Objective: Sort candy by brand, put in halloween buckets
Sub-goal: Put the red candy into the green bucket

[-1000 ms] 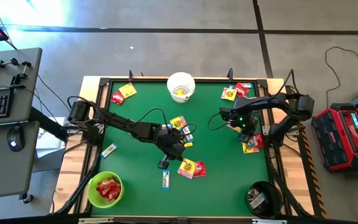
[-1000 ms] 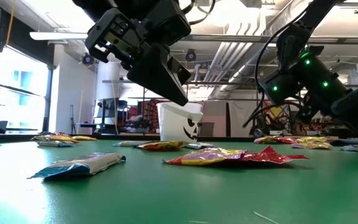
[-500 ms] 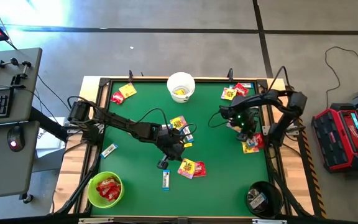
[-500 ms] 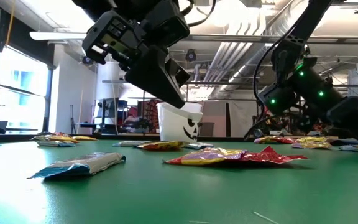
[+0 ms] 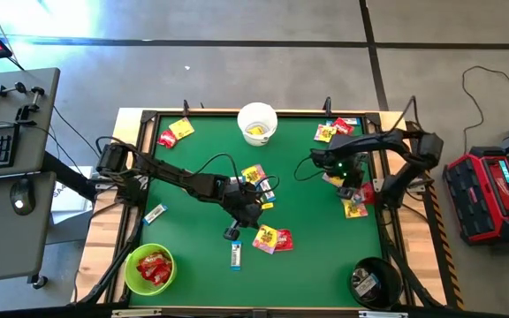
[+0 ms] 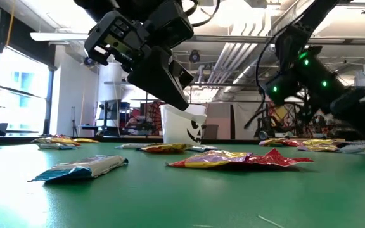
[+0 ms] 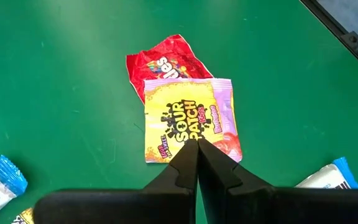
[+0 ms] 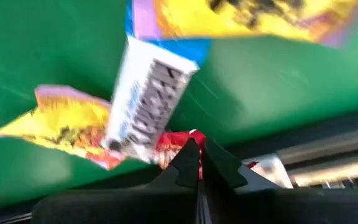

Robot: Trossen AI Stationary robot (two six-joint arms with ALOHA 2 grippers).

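at the near edge of the green worktop [image 5: 307, 265] stand the lime green bucket [image 5: 149, 269] on the left, holding red packets, and the black bucket [image 5: 374, 281] on the right. a white-and-blue bar [image 5: 235, 254] lies between them, a little farther in. just beyond it a yellow packet [image 7: 188, 121] overlaps a red packet [image 7: 160, 63]. the left pincer [image 7: 196, 163] hangs over this pair with its fingers pressed together, holding nothing. more candy lies just past it near the middle [image 5: 256, 176], and another bar [image 5: 155, 213] sits by the left rim. the right pincer [image 8: 196, 163] hovers at the right side, closed on the edge of a red packet, above a yellow packet [image 8: 61, 124] and a white-and-blue bar [image 8: 145, 93]. at the far edge sit the white bucket [image 5: 257, 123], with yellow candy inside, and small piles in the left corner [image 5: 176, 132] and right corner [image 5: 334, 131].
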